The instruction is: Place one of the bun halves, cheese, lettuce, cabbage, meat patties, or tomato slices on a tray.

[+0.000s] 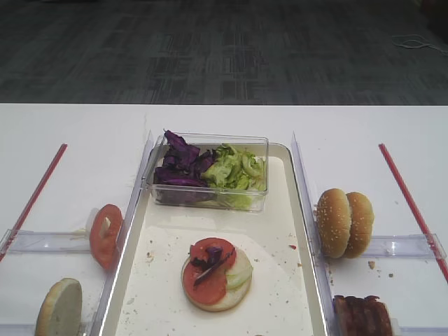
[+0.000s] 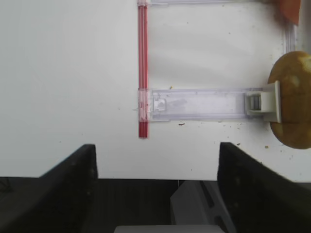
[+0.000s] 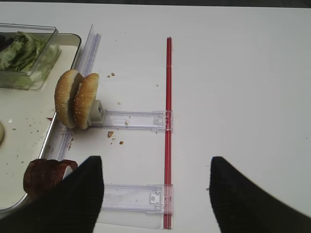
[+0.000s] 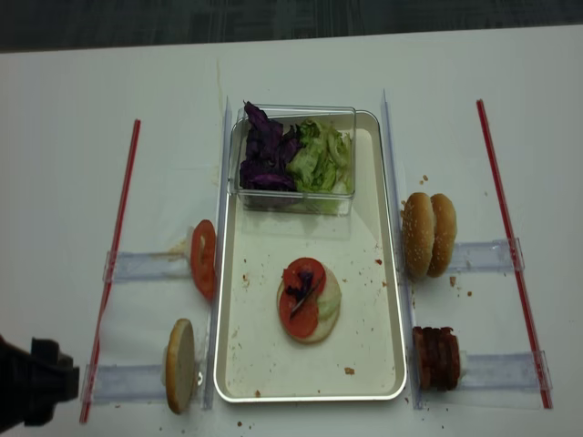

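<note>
With both the left gripper point(image 2: 155, 194) and right gripper point(image 3: 155, 194) wide and empty, the meat patties point(image 4: 437, 359) stand on edge just right of the tray point(image 4: 387, 273), probably soft and greasy, best pinched across their flat faces.

White table point(image 4: 301, 73) bearing tray point(image 4: 387, 273)
</note>
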Robot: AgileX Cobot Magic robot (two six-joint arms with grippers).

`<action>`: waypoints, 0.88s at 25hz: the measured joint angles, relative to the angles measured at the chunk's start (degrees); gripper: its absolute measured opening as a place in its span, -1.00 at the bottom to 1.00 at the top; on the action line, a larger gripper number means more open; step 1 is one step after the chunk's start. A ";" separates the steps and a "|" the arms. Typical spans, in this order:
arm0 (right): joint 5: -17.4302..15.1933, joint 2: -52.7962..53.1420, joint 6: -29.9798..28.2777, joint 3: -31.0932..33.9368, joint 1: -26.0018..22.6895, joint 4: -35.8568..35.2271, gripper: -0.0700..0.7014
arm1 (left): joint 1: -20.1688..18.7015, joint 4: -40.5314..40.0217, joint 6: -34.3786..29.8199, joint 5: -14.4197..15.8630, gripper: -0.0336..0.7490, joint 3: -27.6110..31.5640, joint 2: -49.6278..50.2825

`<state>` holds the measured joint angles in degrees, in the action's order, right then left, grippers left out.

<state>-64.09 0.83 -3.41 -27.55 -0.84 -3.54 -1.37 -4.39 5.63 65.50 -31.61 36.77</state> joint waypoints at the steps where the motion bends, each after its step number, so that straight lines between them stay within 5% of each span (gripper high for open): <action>1: 0.00 0.00 0.00 0.00 0.00 0.00 0.49 | 0.00 0.00 0.00 0.14 0.39 0.94 -1.85; 22: 0.00 0.00 0.00 0.00 0.00 0.00 0.49 | 0.00 0.14 -0.22 1.44 0.39 3.40 -30.25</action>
<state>-64.09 0.83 -3.41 -27.55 -0.84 -3.54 -1.37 -4.25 5.41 66.94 -28.21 6.52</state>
